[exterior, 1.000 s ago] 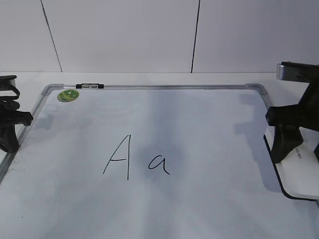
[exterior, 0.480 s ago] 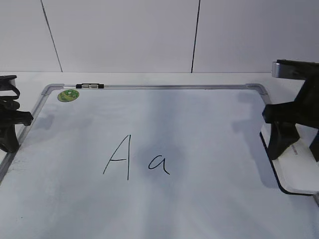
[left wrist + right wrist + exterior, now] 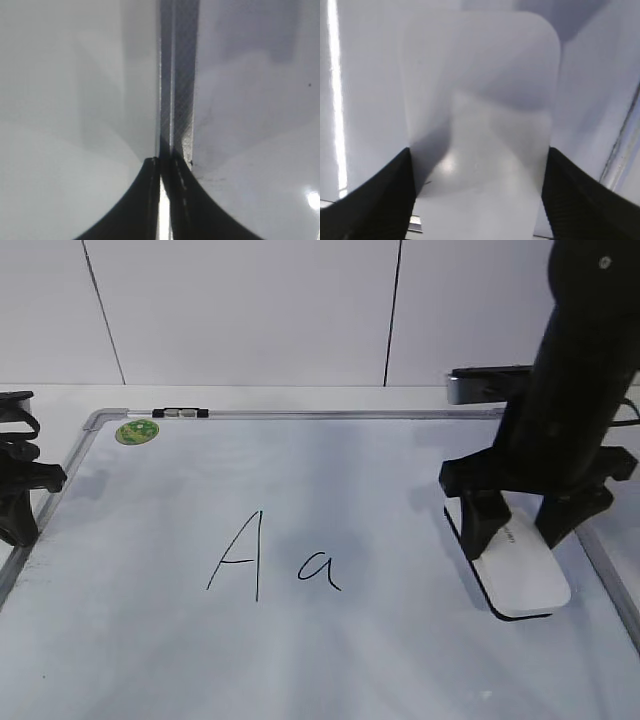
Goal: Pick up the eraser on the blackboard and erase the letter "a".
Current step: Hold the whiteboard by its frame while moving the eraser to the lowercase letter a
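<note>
A pale panelled wall stood behind a white table, and on the table lay the blackboard (image 3: 300, 660), a white board in a silver-grey frame with a round green sticker (image 3: 137, 431) and a small black-silver clip (image 3: 180, 412) along its far edge at about 11 o'clock from the board's centre.

The eraser (image 3: 520, 565) was held in the air above the board's right part, at about 3 o'clock from the letter "a" (image 3: 318, 569), well apart from it. It sat between the fingers of the right gripper (image 3: 525, 530), one dark finger against each long side, so the jaws were clamped on it; the right wrist view showed the same, its pads (image 3: 385, 200) pressed to the eraser's (image 3: 480, 110) flanks.

The eraser was a white rounded-rectangular block with a dark underside edge and faint grey lettering on top.

The right arm came down steeply from 1 o'clock, wrist nearly vertical. The left gripper (image 3: 15, 490) hung at the board's left edge at 9 o'clock; its fingers (image 3: 150, 200) met over the frame rail (image 3: 175, 100), closed on nothing. A capital "A" (image 3: 238, 555) stood just left of the small letter.
</note>
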You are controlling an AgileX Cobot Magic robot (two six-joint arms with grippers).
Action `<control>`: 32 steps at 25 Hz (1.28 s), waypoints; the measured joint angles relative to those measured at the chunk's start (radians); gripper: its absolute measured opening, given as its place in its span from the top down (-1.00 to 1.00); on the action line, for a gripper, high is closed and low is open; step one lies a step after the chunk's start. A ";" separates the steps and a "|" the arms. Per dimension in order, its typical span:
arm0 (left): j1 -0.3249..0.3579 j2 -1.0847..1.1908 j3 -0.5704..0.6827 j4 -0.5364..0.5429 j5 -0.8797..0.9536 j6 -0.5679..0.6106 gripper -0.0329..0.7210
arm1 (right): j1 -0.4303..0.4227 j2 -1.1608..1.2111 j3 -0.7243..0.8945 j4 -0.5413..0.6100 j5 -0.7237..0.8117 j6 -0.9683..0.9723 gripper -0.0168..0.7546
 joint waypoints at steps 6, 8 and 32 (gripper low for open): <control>0.000 0.000 -0.001 0.000 0.000 0.000 0.88 | 0.069 0.083 -0.070 -0.002 0.000 -0.012 -0.51; 0.000 0.000 -0.001 0.000 0.002 0.000 0.88 | 0.080 0.107 -0.093 -0.002 0.000 -0.016 -0.51; 0.000 0.000 -0.001 0.000 0.004 0.000 0.88 | 0.181 0.229 -0.213 0.003 0.000 -0.088 -0.51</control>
